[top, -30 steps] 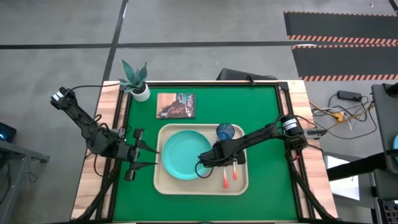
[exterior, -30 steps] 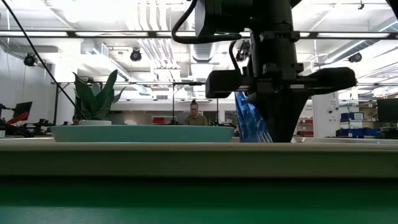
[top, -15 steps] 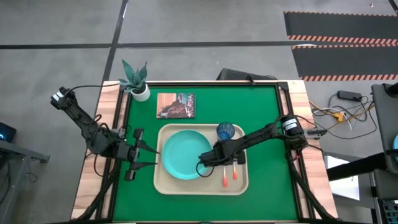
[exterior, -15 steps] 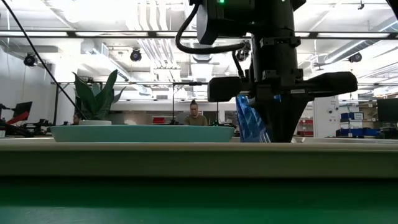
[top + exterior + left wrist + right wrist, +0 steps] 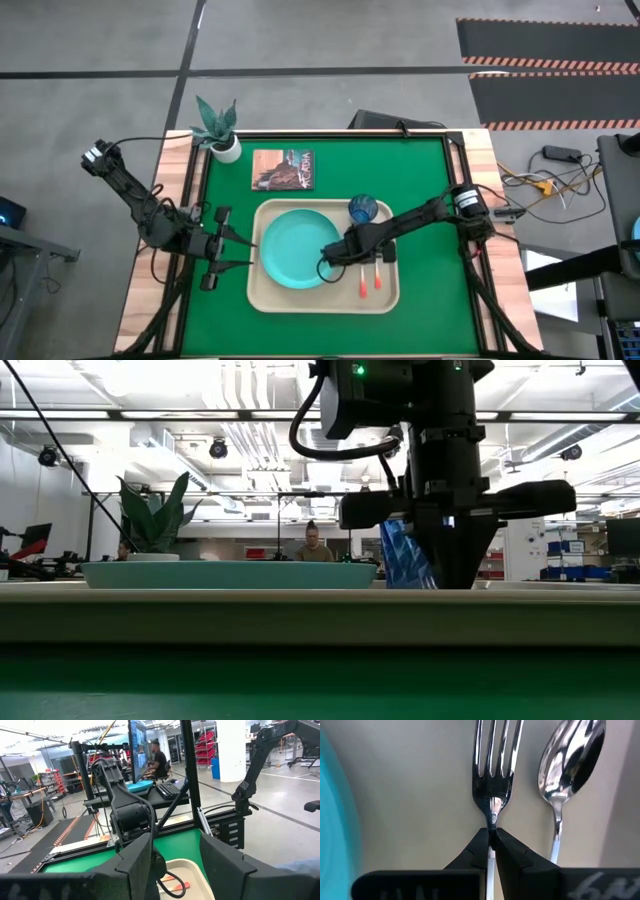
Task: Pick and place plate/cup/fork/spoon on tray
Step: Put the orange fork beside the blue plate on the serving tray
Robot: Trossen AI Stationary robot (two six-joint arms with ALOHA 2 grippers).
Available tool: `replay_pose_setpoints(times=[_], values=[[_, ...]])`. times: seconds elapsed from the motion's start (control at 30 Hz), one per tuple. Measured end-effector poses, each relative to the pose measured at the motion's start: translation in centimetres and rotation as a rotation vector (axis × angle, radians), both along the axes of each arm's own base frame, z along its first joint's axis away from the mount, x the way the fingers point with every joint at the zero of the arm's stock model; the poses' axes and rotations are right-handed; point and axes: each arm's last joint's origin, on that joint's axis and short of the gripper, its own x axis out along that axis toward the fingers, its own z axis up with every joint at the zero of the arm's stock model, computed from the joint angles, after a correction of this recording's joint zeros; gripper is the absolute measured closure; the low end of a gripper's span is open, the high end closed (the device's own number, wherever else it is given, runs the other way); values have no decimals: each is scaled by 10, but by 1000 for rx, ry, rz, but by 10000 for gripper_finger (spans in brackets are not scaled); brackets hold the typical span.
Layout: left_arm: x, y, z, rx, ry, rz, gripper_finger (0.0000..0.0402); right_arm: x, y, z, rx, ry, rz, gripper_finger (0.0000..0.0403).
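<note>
One plate point(image 5: 293, 249), cup point(image 5: 361, 211), fork point(image 5: 493, 765), spoon point(image 5: 567, 755), tray point(image 5: 390, 299).

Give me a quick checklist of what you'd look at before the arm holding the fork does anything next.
1. Right pincer shut on the fork neck: ok.
2. Fork over the tray, beside the spoon, not crossing it: ok.
3. Fork resting flat on the tray or lifted: cannot tell.
4. Plate and cup already on the tray: ok.
5. Left pincer open, waiting off the tray's left edge, out of the way: ok.
</note>
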Motion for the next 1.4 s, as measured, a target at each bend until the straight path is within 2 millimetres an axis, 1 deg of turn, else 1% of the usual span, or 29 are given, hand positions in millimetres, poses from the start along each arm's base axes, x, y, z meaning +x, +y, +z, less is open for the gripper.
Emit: replay_pose_setpoints(times=[0.2, 0.9, 1.4], values=[[0, 0, 0, 0, 0, 0, 246, 1, -3, 0, -11, -4, 7, 390], [0, 0, 0, 0, 0, 0, 246, 2, -4, 0, -35, -15, 44, 390], [0, 0, 0, 0, 1, 0, 246, 2, -4, 0, -36, -13, 15, 389]])
